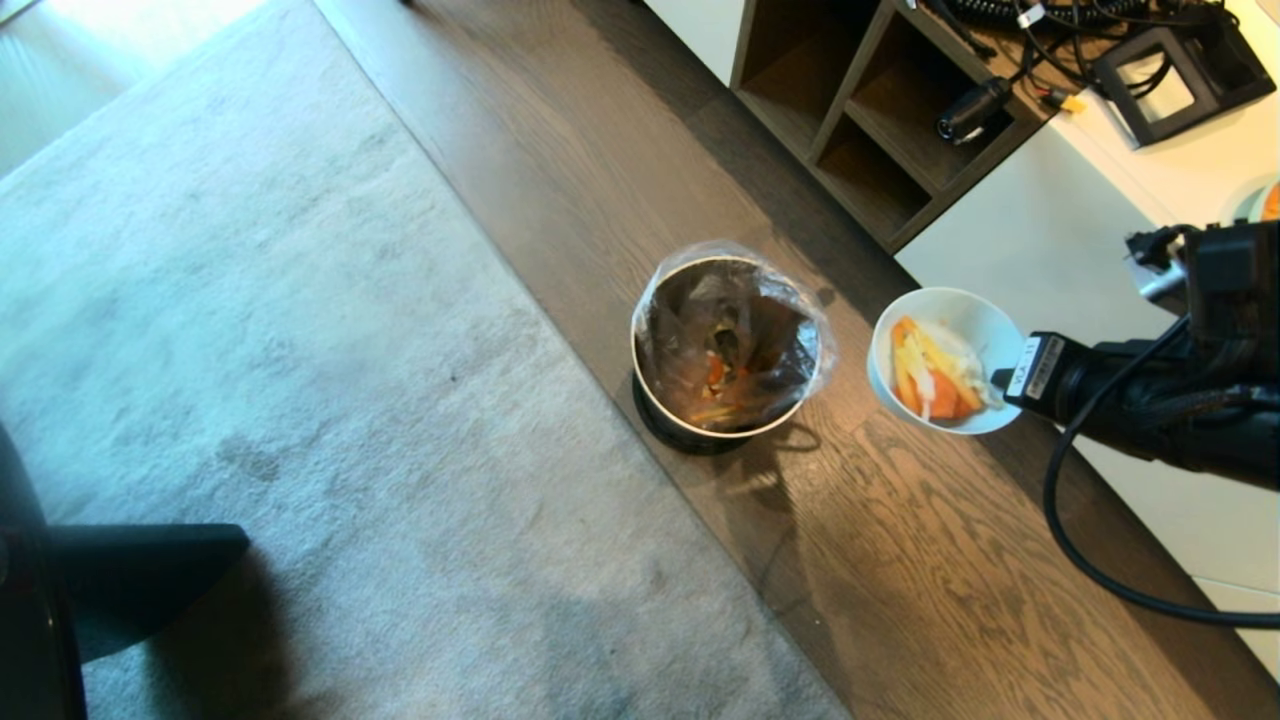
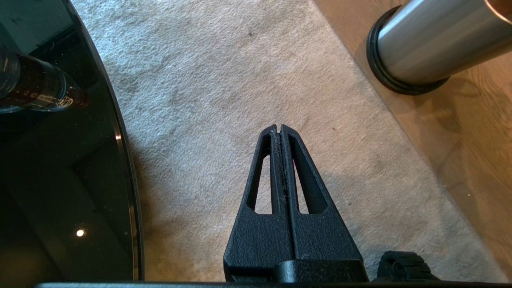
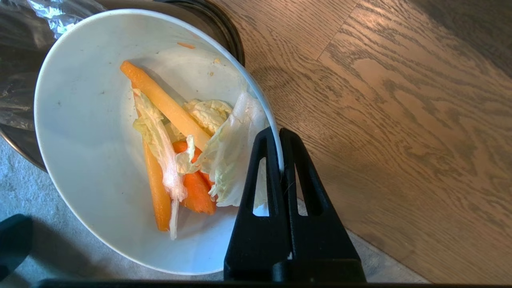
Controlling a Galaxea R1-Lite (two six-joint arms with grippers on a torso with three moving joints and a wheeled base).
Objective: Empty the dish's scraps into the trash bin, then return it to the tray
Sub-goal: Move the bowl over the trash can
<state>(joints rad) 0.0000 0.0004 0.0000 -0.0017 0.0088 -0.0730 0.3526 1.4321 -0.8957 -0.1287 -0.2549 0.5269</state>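
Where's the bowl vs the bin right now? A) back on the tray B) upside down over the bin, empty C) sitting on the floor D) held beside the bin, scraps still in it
D: the right hand pinches the rim of the dish, which sits beside the trash bin with the scraps still inside.

Open floor around the bin, furniture crowding the right

The bin (image 1: 727, 350) stood mid-frame on bare wood floor (image 1: 620, 130), its mouth uncovered, with the bowl (image 1: 945, 358) held in the right gripper (image 1: 1003, 380) just right of it over a narrow gap. The rug (image 1: 300, 400) lay open across the left; a shelf unit (image 1: 860, 110) and white cabinet (image 1: 1050, 240) closed off the upper right, and a dark table edge (image 1: 40, 600) blocked the lower left.
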